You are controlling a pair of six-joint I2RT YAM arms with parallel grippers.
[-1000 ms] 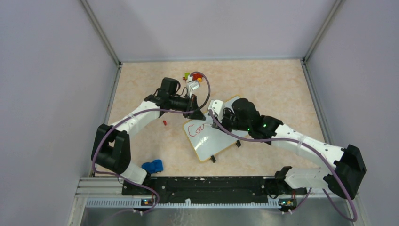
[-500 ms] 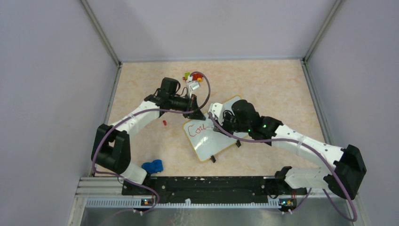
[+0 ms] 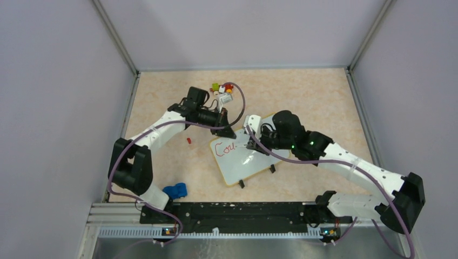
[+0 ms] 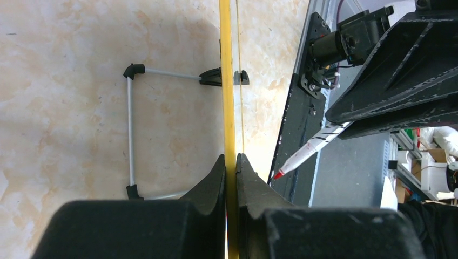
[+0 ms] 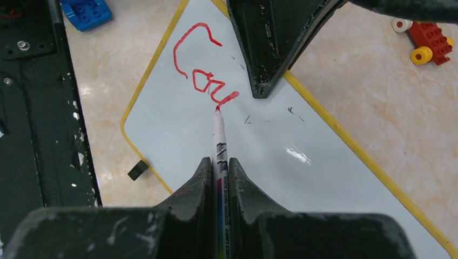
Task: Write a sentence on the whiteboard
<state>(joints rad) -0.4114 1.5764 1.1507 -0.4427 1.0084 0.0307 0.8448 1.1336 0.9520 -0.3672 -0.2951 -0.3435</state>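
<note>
The whiteboard lies mid-table with a yellow rim and small black feet. Red marker letters "Cou" show near its upper left corner. My left gripper is shut on the board's far rim, seen edge-on in the left wrist view. My right gripper is shut on a white whiteboard marker; its red tip is just off the board near the end of the last stroke. The marker also shows in the left wrist view.
A blue toy brick lies near the left arm's base. Small coloured bricks sit at the back, also in the right wrist view. A tiny red piece lies left of the board. The black base rail runs along the near edge.
The board has shifted and turned slightly, with the left gripper moving right. The right gripper with the marker has moved right along the first line.
</note>
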